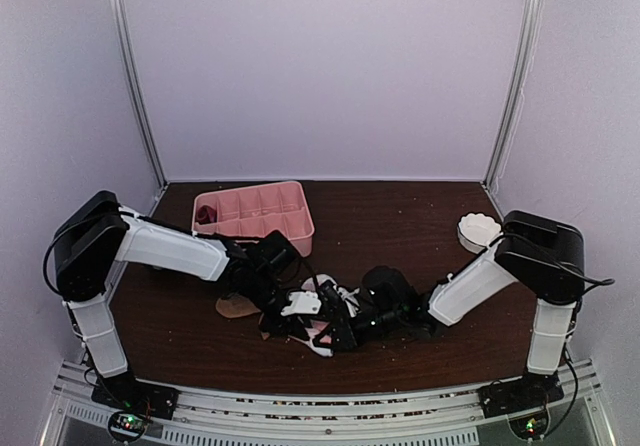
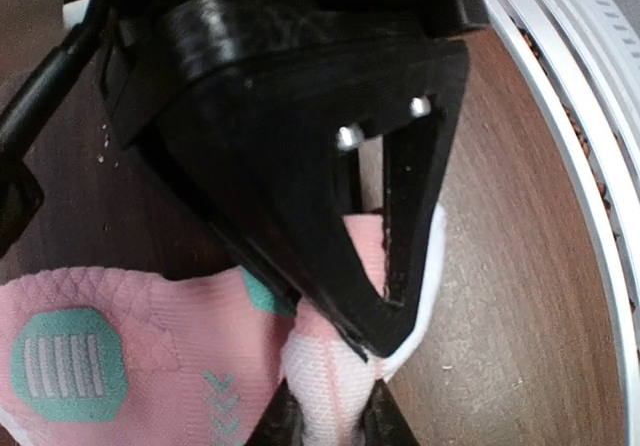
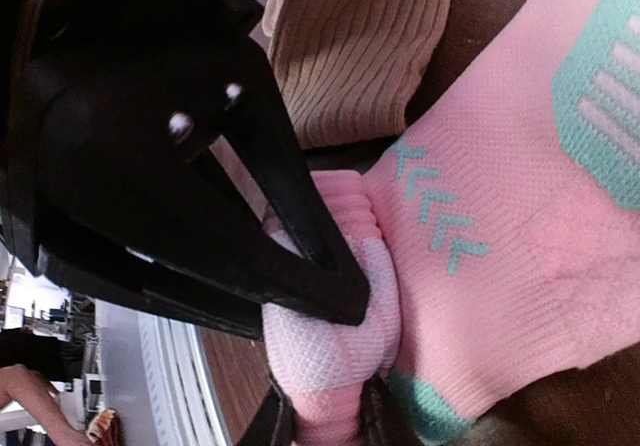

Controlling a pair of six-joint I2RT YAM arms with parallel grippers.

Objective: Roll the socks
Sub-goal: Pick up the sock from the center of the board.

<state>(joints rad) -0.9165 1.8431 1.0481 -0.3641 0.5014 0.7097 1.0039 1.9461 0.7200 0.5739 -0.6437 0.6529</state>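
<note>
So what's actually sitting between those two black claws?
A pink sock with mint-green patches. Both wrist views show it bunched between the left gripper and the right gripper, each pinching a fold of it.

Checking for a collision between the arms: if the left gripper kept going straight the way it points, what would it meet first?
The pink sock: the left gripper pinches its white-edged fold. Just beyond, the large black claw looks like the right gripper, though depth is unclear.

White arms [image 1: 170, 249], black tools [image 2: 331, 428], silver screws [image 2: 349, 136]
</note>
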